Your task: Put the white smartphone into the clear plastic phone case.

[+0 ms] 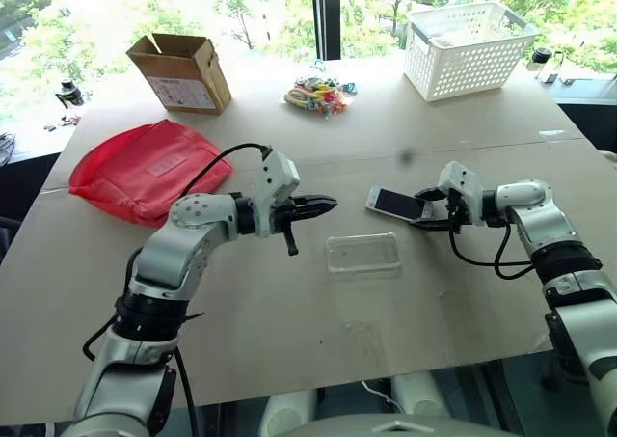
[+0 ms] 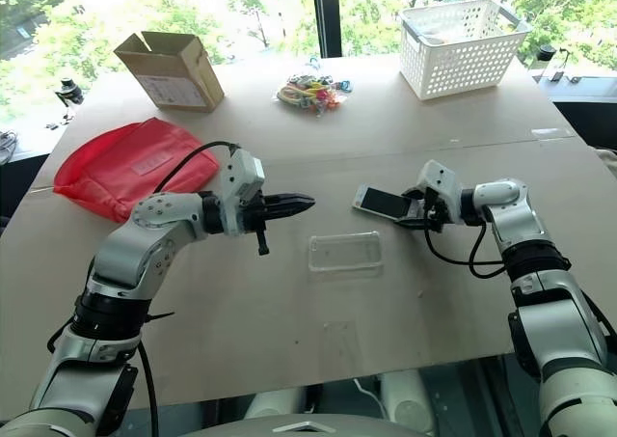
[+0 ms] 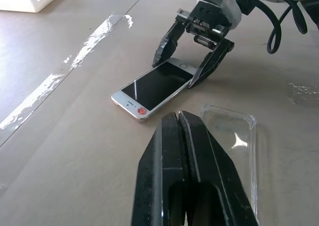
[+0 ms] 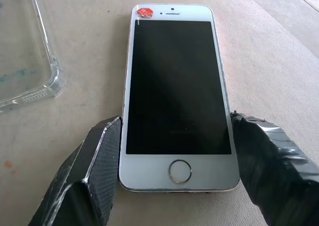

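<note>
Left claw (image 1: pixel 323 204) shut and idle; right claw (image 4: pixel 174 136) clamped on the phone (image 1: pixel 398 203).
The left claw hovers empty above the counter (image 1: pixel 289 341) — out of the way, by the look of it. The case (image 1: pixel 363 253) lies open side up between the arms, ready to receive. Just right of it the phone, screen up, is pinched by its long edges near the home-button end — far end resting on the counter.

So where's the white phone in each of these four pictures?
Left eye view: white smartphone, right of centre.
Right eye view, right of centre.
Left wrist view, centre.
Right wrist view, centre.
Shared landmark: the clear plastic phone case lying beside it.
</note>
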